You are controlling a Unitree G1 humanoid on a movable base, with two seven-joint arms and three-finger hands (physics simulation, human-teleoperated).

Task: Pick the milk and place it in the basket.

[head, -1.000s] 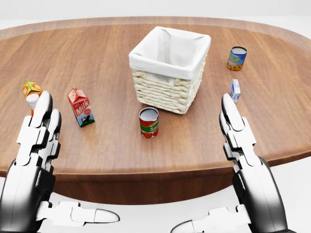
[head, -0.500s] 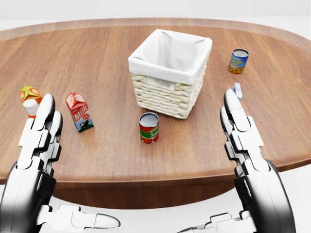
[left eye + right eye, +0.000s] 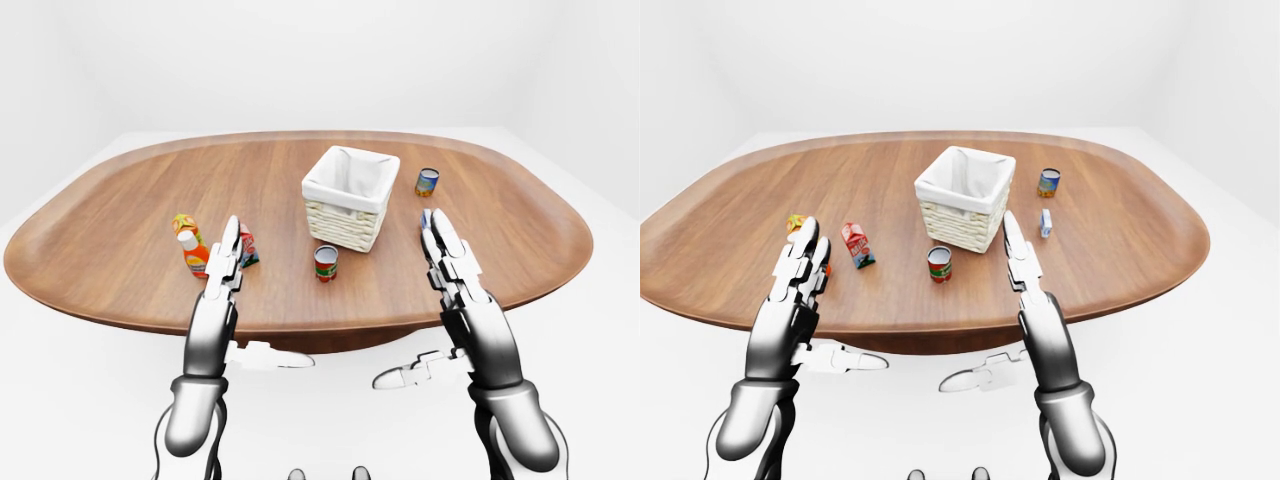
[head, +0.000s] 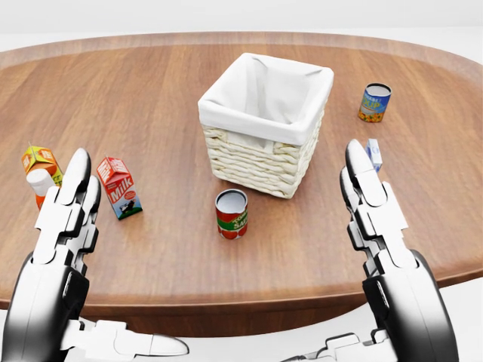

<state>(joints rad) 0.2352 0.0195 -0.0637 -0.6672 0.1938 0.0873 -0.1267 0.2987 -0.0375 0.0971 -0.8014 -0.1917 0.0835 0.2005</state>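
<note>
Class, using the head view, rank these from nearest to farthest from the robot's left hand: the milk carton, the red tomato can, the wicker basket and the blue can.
From the left hand:
1. Milk carton, just right of its fingers.
2. Red tomato can, centre of the view, below the basket.
3. Wicker basket, centre, higher up.
4. Blue can, upper right.
</note>
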